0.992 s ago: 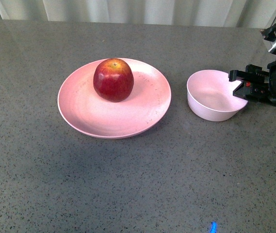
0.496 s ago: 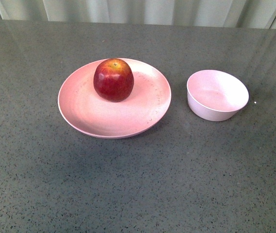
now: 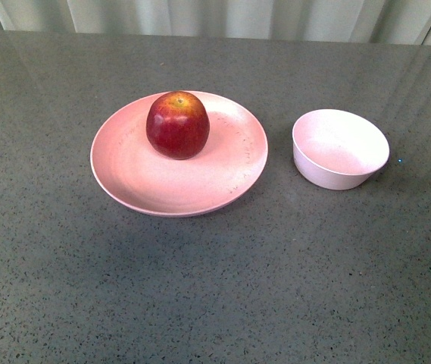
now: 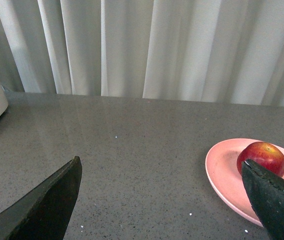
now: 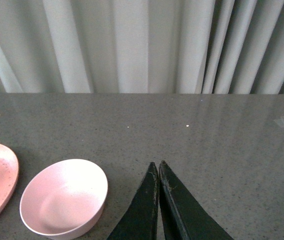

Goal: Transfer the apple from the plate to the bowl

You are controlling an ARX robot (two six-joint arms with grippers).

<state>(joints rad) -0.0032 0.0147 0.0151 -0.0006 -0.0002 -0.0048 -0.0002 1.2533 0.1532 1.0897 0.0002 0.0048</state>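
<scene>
Left claw [image 4: 160, 162] is spread wide and holds nothing; right claw [image 5: 157, 172] is pressed together, also on nothing. Neither shows in the front view, so I judge both arms are drawn back from the work.

The apple [image 3: 177, 125] sits upright, stem dip up, on the pink plate [image 3: 154, 189], a little toward the far side of its middle. The small bowl [image 3: 321, 171] stands empty near the plate on my right, with a gap of bare grey desk [image 3: 215, 288] between them. Pale curtains [image 5: 132, 45] hang behind the desk's far edge.

By my reckoning nothing of the task is done: reaching in, closing on the apple, lifting it, carrying it over and letting it down in the bowl are all left. My open left claw points toward the curtains, with the plate off to its right, and looks the readier.
</scene>
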